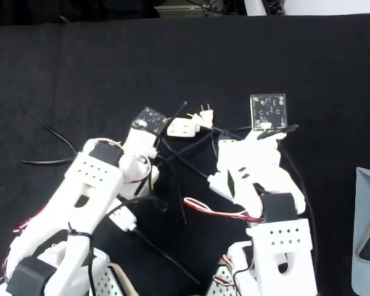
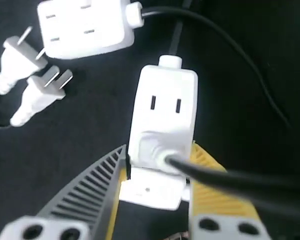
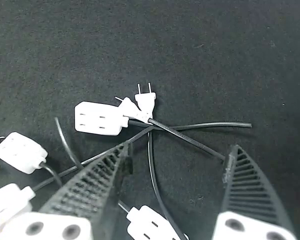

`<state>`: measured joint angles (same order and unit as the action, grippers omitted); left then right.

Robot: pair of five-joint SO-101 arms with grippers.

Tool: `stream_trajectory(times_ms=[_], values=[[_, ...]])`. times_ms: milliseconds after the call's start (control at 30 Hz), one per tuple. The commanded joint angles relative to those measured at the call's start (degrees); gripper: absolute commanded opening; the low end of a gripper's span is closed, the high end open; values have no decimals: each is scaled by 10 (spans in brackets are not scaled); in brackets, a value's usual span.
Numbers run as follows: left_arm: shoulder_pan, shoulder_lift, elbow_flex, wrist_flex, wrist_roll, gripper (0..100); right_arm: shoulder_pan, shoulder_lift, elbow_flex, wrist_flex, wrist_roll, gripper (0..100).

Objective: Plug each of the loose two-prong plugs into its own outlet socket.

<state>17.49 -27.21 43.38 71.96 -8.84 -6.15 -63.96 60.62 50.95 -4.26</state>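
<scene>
Two loose two-prong plugs [image 3: 140, 104] lie side by side on the table [image 1: 80, 55], just beside a multi-outlet block [image 3: 99, 118]. Left end effector [image 2: 160, 150] is clamped on a single outlet socket [image 2: 165, 110], slot face up, with the plugs near and off to one side. Right end effector [image 3: 180, 149] has its jaws apart. The plugs sit out front past crossed black cords [image 3: 190, 132], long axes pointing away from it. Left arm is occupied, so the right looks like the one to pick.
</scene>
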Motion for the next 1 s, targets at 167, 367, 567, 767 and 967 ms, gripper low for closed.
stream_trajectory(times_ms=[167,367,567,767,967], values=[[0,-149,-105,193,-30,141,6,5,-29,-11,-4,292],[-108,-217,-100,244,-87,141,6,5,-29,-10,-4,292],[-258,-245,-106,268,-189,141,0,5,-29,-9,-4,292],[-330,-302,-106,274,-234,141,-19,5,-28,-7,-4,292],[-359,-354,-125,265,-214,141,-18,5,-28,-7,-4,292]])
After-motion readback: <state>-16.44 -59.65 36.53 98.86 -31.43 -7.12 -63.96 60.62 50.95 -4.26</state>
